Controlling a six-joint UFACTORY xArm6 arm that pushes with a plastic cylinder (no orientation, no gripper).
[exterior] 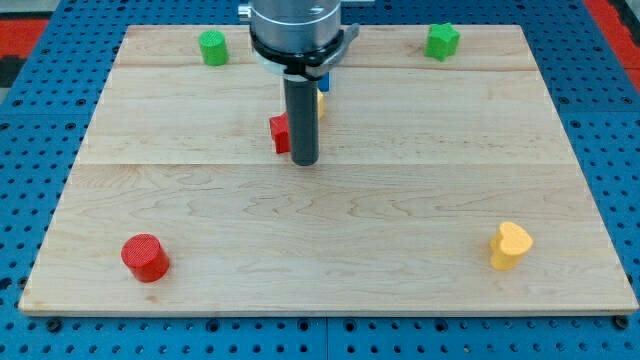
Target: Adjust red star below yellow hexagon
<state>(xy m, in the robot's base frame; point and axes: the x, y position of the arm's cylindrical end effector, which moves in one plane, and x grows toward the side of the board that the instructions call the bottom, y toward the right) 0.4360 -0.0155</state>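
My rod stands straight up near the top middle of the wooden board [330, 290], and my tip [305, 161] touches the right side of the red star [279, 132]; there are no jaws, only the rod. The yellow hexagon [319, 101] and a blue block [324, 80] peek out just behind the rod. I count two green blocks, a green cylinder [212, 47] and a green star [442, 41], both at the top edge, a red cylinder [146, 257] and a yellow heart [510, 244] near the bottom corners, with bare wood between them.

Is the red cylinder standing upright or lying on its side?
Upright. The red cylinder shows its flat round top facing up, with its curved wall below, near the board's bottom left corner. My tip is far from it.
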